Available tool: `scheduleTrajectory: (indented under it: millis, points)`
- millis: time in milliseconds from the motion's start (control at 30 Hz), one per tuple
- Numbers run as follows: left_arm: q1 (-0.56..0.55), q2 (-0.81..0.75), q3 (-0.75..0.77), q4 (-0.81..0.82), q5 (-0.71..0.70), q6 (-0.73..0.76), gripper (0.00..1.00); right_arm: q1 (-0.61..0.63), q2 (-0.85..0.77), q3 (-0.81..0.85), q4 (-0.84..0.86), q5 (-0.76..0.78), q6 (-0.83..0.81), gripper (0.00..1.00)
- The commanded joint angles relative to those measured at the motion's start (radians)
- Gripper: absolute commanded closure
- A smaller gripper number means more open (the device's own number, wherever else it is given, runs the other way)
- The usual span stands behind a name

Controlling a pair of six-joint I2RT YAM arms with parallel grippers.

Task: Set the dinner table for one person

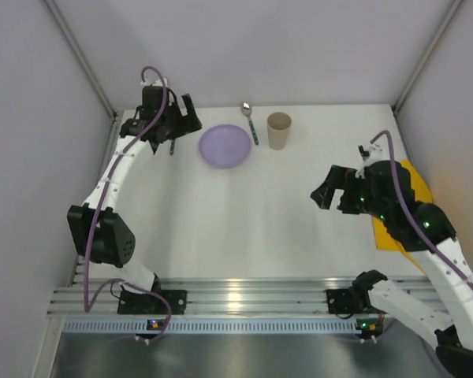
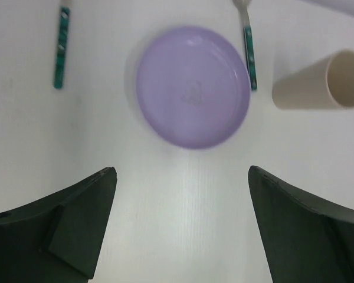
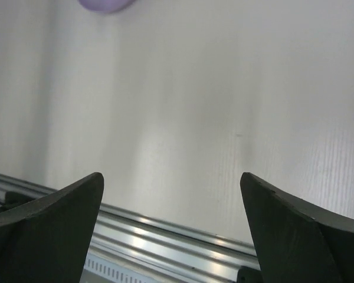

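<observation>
White counter [image 1: 244,213] fills the middle of the overhead view, a flat matte rectangle with pale walls [image 1: 299,47] on three sides and a silver rail [image 1: 244,299] along its near edge, where both arms are bolted.

Toward the far edge lies a round lilac plate [image 1: 225,146], seen up close by the left wrist camera [image 2: 193,94]. Just beside its right rim lies a spoon [image 1: 250,122] with a teal handle and its bowl pointing at the far wall [image 2: 248,53]. It is close to the plate, though contact cannot be judged. Right of the spoon a beige cup [image 1: 279,130] stands upright with its mouth open and nothing visible inside [image 2: 318,79]. Left of the plate, apart from it, lies a second teal-handled utensil [image 2: 61,50]. Its head is cut off by the picture edge, so its kind cannot be told.

A yellow placemat [image 1: 402,213] lies at the counter's right edge, partly under the right arm [image 1: 433,228].

The left arm [image 1: 114,177] reaches to the far left corner. Its jaws are spread wide and grip nothing, with the dark fingers [image 2: 76,230] standing apart over bare counter. The right arm's jaws are likewise wide apart and grip nothing. They hang over the right middle of the counter, well apart from the setting, and point left across the counter.
</observation>
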Motion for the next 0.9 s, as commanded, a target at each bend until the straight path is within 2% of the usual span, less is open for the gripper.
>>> scheduleTrajectory:
  millis: [0,100,133,167,233,433,500,600,867]
  points:
    - [-0.132,-0.126,-0.044,-0.155,-0.051,-0.019,0.02,-0.009,0.141,0.081,-0.057,0.104,-0.064,0.00]
    - [-0.236,-0.220,-0.136,-0.178,-0.123,-0.054,0.01,-0.135,0.293,0.127,-0.103,0.102,-0.096,0.00]
    - [-0.260,-0.244,-0.191,-0.181,-0.144,-0.078,0.02,-0.252,0.330,0.127,-0.121,0.059,-0.100,0.00]
    - [-0.294,-0.293,-0.220,-0.178,-0.157,-0.091,0.01,-0.310,0.397,0.124,-0.141,0.121,-0.075,0.00]
    - [-0.314,-0.338,-0.310,-0.178,-0.143,-0.123,0.01,-0.348,0.453,0.114,-0.158,0.146,-0.053,0.00]
    - [-0.345,-0.473,-0.512,-0.160,-0.063,-0.157,0.02,-0.563,0.554,-0.093,-0.056,0.125,-0.058,0.00]
    - [-0.345,-0.504,-0.538,-0.160,-0.040,-0.154,0.02,-0.633,0.576,-0.147,-0.028,0.086,-0.047,0.00]
    - [-0.345,-0.515,-0.559,-0.157,-0.025,-0.135,0.02,-0.713,0.611,-0.187,0.022,0.106,-0.056,0.00]
    - [-0.345,-0.438,-0.481,-0.164,-0.002,-0.094,0.02,-0.784,0.761,-0.276,0.165,0.128,-0.036,0.02]
